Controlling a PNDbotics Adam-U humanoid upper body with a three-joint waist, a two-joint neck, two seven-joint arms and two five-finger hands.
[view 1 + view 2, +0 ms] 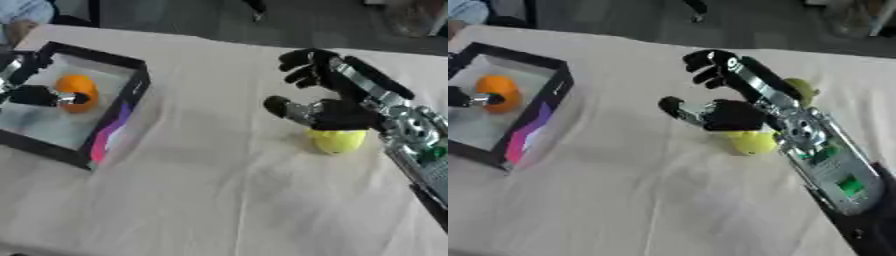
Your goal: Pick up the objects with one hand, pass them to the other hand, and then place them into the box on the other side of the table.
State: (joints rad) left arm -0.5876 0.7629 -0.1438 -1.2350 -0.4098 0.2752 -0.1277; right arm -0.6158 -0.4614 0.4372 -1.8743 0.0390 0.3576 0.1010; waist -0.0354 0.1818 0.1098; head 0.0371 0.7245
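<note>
We see a beige tablecloth (pixel 227 200) covering the table, with a black-rimmed box (pixel 131 95) at the left carrying a pink-purple streak on its right wall. A second yellow-green object (pixel 800 90) sits just behind our right arm, mostly hidden by it. Right hand (pixel 337 112) hovers over a yellow round fruit (pixel 337 141) right of centre, fingers spread and half-curled, thumb out, gripping nothing we can confirm. The fruit looks roundish, no clear long axis. Left hand (pixel 39 96) is inside the box, fingertips at an orange fruit (pixel 77 91); finger state unclear
</note>
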